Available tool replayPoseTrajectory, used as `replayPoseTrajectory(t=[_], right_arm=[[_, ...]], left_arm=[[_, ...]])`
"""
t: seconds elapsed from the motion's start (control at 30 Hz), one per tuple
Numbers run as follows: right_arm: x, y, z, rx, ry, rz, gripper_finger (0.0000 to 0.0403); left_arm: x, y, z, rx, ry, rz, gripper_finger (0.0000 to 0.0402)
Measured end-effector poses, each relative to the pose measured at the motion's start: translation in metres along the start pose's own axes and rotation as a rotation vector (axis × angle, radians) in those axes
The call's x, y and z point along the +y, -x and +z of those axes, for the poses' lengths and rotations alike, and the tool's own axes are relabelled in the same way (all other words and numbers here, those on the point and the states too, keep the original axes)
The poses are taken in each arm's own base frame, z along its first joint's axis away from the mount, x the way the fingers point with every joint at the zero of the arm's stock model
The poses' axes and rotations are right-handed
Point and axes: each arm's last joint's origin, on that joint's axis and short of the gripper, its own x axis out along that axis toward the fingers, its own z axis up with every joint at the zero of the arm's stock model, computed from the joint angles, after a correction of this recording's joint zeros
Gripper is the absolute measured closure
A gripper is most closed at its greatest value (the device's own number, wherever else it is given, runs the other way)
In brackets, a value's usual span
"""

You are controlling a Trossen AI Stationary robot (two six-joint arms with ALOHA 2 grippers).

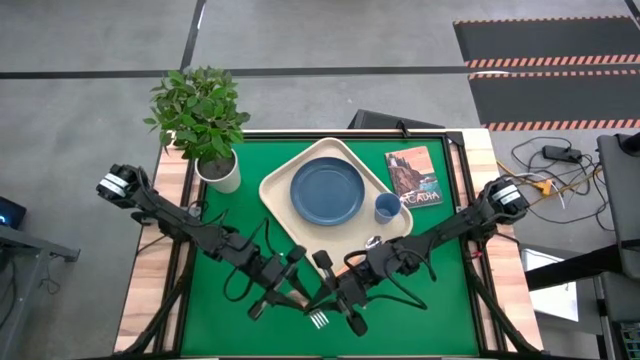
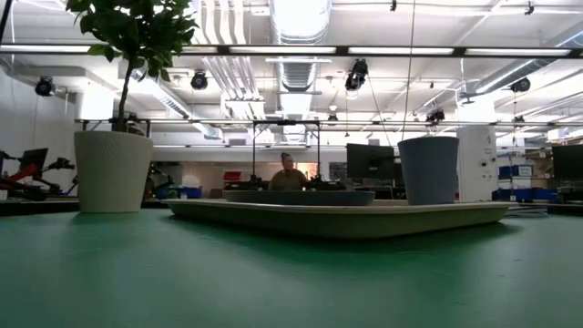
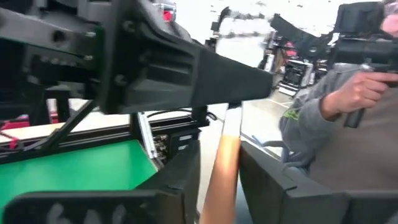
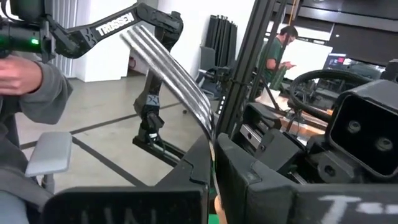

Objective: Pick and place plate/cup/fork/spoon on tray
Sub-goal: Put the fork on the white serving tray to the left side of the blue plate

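The tray (image 1: pixel 337 199) lies on the green table (image 1: pixel 220 300), plant pot (image 1: pixel 220 172) and book (image 1: pixel 412 175) at either side; the plate (image 1: pixel 327 190) sits centred in it, the cup (image 1: pixel 387 208) upright beside the plate, inside the rim. The left gripper (image 1: pixel 283 290) is opening around an orange handle, the spoon (image 3: pixel 222 165), raised near the table's front edge; the right gripper (image 1: pixel 345 300) pinches the fork (image 1: pixel 319 319), tines showing beyond its fingers (image 4: pixel 186 177). A person (image 3: pixel 348 118) stands beyond.
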Motion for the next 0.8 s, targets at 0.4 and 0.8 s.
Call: replayPoseTrajectory(t=[0.4, 0.8], right_arm=[[-0.006, 0.009, 0.002, 0.108, -0.045, -0.039, 0.0395], [-0.01, 0.029, -0.008, 0.427, -0.051, -0.285, 0.0395]], left_arm=[[0.005, 0.006, 0.004, 0.036, -0.065, 0.039, 0.0256], [0.011, 0.035, 0.009, 0.208, -0.11, 0.382, 0.0256]])
